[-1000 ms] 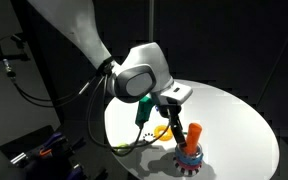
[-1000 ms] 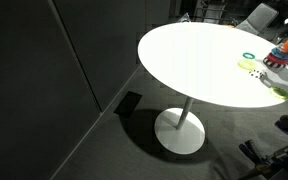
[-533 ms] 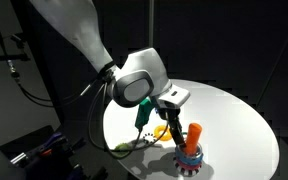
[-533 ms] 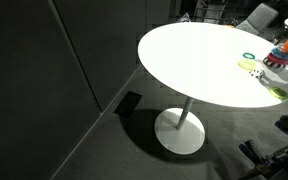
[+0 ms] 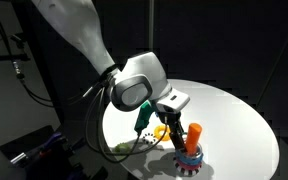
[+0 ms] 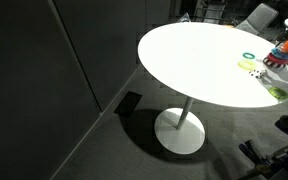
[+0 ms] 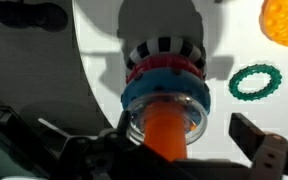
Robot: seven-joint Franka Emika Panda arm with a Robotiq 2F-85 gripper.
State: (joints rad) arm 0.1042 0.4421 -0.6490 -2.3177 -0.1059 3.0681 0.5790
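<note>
The end effector (image 5: 175,131) hangs low over the round white worktop (image 5: 234,115), close to its rim, with its fingers (image 7: 267,150) spread wide and pinching nothing. In the wrist view the orange peg (image 7: 165,138) of a stacking toy (image 5: 189,158) rises between them, a finger on either side and apart from it. A blue ring (image 7: 164,97) sits around the peg, with a red band (image 7: 164,71) just past it and then a black-and-white striped base (image 7: 164,50). A green ring (image 7: 256,80) lies flat on the worktop just right of the toy, not touching it. An orange ring (image 7: 286,20) lies farther off to the right, cut by the frame's edge
</note>
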